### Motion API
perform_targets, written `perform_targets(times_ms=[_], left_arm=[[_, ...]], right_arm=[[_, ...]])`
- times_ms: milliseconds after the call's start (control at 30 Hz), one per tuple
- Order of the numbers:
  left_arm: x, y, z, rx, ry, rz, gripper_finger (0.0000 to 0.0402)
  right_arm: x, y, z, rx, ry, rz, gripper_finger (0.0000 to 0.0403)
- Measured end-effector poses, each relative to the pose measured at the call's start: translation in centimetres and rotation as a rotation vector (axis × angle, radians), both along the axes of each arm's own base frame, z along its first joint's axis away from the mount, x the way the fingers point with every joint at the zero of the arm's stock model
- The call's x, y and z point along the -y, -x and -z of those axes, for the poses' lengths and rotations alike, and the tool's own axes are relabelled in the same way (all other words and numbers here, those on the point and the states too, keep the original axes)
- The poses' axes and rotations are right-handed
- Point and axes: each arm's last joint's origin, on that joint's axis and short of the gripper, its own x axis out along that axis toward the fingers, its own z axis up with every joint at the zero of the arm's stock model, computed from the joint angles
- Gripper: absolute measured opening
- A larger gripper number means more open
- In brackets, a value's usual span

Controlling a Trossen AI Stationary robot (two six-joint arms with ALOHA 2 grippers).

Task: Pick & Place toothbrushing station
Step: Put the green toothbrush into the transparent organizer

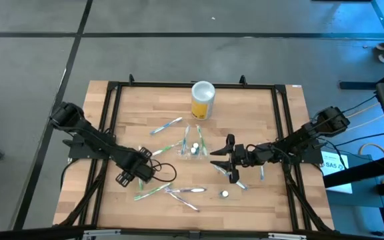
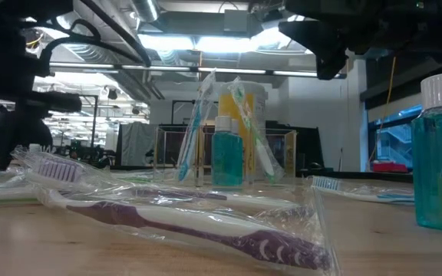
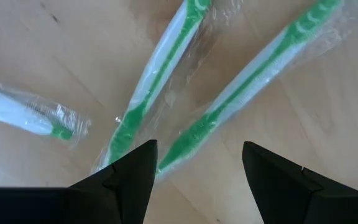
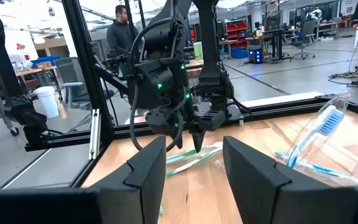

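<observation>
Wooden tabletop (image 1: 265,127) inside a black frame, grey floor around it, and a big open workshop behind with a person (image 4: 122,28) standing way back. Stuff is scattered all over the middle: wrapped toothbrushes everywhere, a yellow canister with a white lid (image 1: 203,100) near the far edge.

So the toothbrushing station (image 1: 193,141), the see-through plastic container, sits around the centre of the tabletop, just in front of the canister. It's upright, with toothbrushes leaning in it and a small blue-green bottle (image 2: 226,157) showing through it in the low view.

Left gripper (image 1: 127,176) hangs over the left part, towards the near edge, fingers spread wide and pinching nothing. Right under it are two green toothbrushes in wrappers (image 3: 229,102).

Right gripper (image 1: 227,162) is right of the station, close but not touching, fingers apart with nothing between them. Another blue-green bottle (image 2: 440,153) stands close to the low camera on the right side
</observation>
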Motion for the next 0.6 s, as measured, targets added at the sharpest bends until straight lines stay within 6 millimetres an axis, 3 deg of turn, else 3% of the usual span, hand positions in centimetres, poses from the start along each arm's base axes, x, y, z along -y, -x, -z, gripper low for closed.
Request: perform_targets(times_ms=[400,600], left_arm=[[-0.5,1.1,1.9,-0.02,0.024,0.018,0.0231],[-0.5,0.9,2.7,-0.044,-0.002,0.011,0.0208]], right_arm=[[0.0,0.0,0.2,-0.016,-0.015,-0.001,0.0136],[0.0,0.0,0.2,-0.016,-0.016,-0.001,0.0126]])
